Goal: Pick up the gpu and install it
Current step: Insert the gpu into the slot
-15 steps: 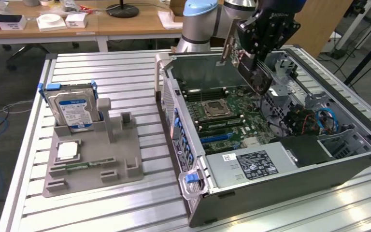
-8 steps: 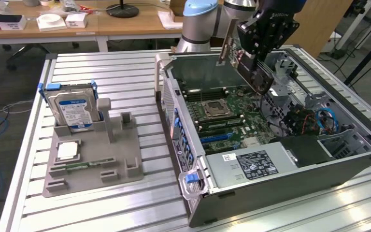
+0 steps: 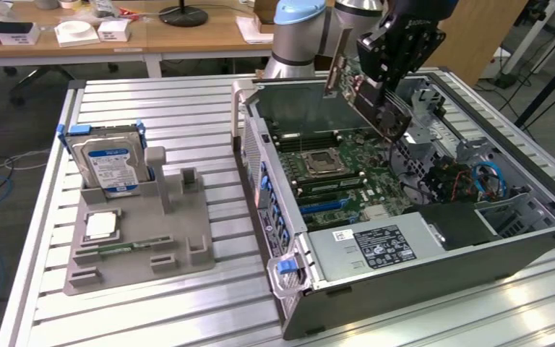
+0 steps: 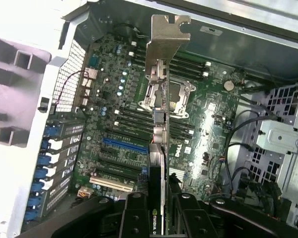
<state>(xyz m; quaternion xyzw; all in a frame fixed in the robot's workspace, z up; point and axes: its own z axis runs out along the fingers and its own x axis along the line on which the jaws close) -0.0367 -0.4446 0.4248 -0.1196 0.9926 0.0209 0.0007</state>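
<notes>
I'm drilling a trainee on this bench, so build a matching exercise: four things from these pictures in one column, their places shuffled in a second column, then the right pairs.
Things
1. gpu
2. hard drive
3. processor socket
4. blue cable

Places
A. standing upright in the grey holder
B. flat on the motherboard inside the open case
C. clamped in the gripper, above the case
D. looped inside the case, towards the exterior view's right

Pairs: 1-C, 2-A, 3-B, 4-D

I count one gpu (image 3: 381,117), one computer case (image 3: 422,278), one hard drive (image 3: 110,168), one grey holder (image 3: 176,242), and my one pincer (image 3: 390,85).
</notes>
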